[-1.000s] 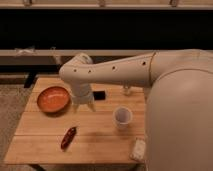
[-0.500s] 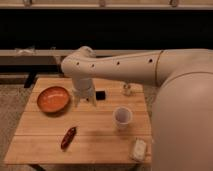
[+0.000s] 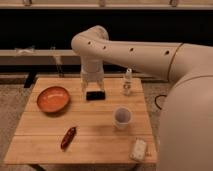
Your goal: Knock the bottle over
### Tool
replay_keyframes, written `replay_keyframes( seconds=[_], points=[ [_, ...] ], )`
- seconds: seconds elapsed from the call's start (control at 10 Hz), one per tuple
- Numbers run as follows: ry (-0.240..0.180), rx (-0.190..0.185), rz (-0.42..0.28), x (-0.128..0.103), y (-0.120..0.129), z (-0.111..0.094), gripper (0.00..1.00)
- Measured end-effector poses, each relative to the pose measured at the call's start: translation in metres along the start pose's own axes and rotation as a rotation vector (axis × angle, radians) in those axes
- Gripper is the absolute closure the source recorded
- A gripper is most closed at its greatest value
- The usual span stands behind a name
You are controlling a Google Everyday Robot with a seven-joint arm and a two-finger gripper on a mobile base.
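Camera view: the gripper (image 3: 93, 86) hangs at the worktop's (image 3: 100, 142) far edge over a black slab (image 3: 95, 95); it is partly open. The bottle (image 3: 128, 82) stands upright near the far-right corner.

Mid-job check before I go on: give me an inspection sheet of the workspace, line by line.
Surface: wooden table, slatted top.
Job's things: bottle upright near the far right edge, not yet knocked over.
Clutter: orange bowl at left; flat black object centre back; white cup in front of the bottle; red pepper-like item near the front; pale packet at the front right corner.
Grippers: claw well above the flat black object, left of the bottle and apart from it.
Cables: dark loop on the floor right of the table, possibly a cable.
Surroundings: dark shelving behind; carpet.
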Motion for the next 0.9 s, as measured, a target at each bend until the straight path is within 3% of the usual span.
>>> replay_keyframes(
  seconds=[0.9],
  points=[
    [0.002,-0.001,-0.001,-0.0018,-0.0025,0.0000,0.35]
  ],
)
